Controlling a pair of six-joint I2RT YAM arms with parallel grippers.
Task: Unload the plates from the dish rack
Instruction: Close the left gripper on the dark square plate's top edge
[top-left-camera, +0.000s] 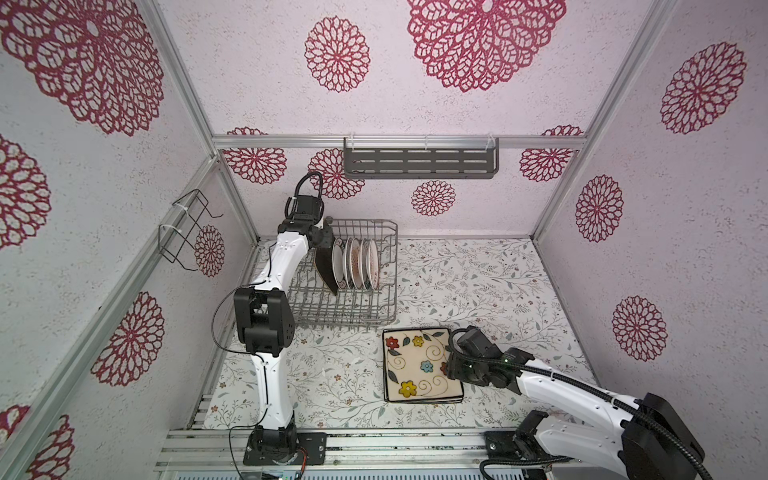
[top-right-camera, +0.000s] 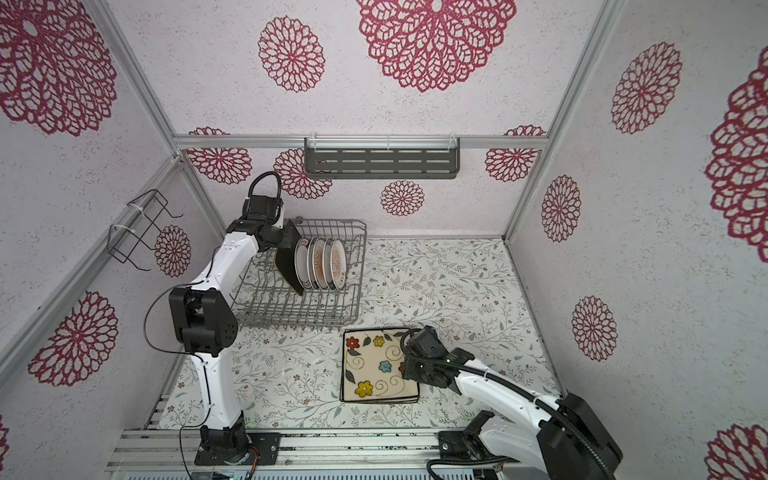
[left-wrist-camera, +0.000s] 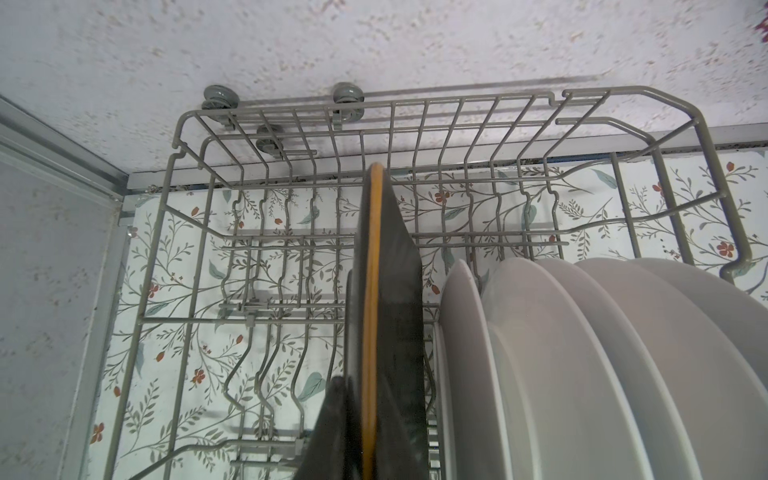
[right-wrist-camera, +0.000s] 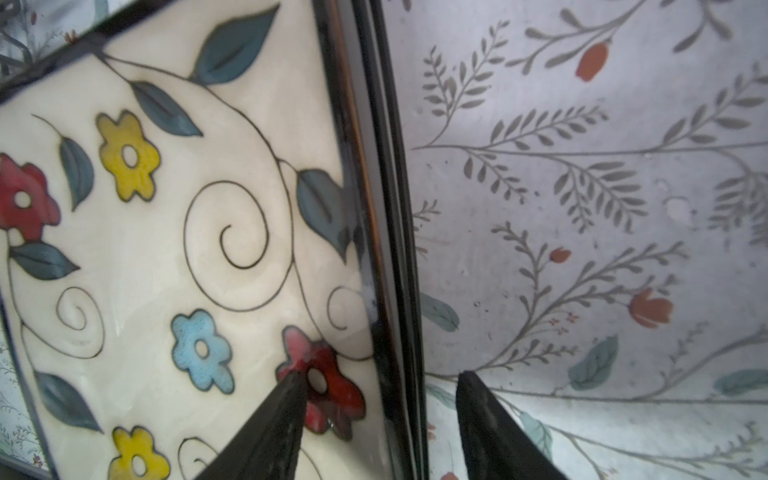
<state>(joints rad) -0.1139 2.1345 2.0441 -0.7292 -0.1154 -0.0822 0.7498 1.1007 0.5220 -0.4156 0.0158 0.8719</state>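
The step in hand looks like the pick-up of the last large plate. The left gripper (top-left-camera: 319, 242) is clamped on the upper edge of the dark brown plate (top-left-camera: 327, 268), which stands on edge among the tines of the dish rack (top-left-camera: 347, 318), at the back left of the table (top-left-camera: 498, 291). In the left wrist view the plate's orange-lined rim runs straight out from between the closed fingers. Just beside it, on the side away from the arm, the small round plates (top-left-camera: 358, 264) stand upright in a tight row, the nearest one close to the dark plate's face. The cream floral plate (top-left-camera: 417, 365) already lies flat on the table in front of the rack, on top of other dark-edged plates whose rims show beneath it in the right wrist view. The right gripper (right-wrist-camera: 380, 374) sits at that stack's edge with its jaws apart, one finger over the floral face and one past the rim above the table, holding nothing. Whether it touches the plate cannot be told. The next move probably calls for a straight lift of the dark plate, up along its own plane until the lower edge clears the tines and the rack's raised side. It should not swing toward the round plates. The right arm should clear the stack before the dark plate is brought there.
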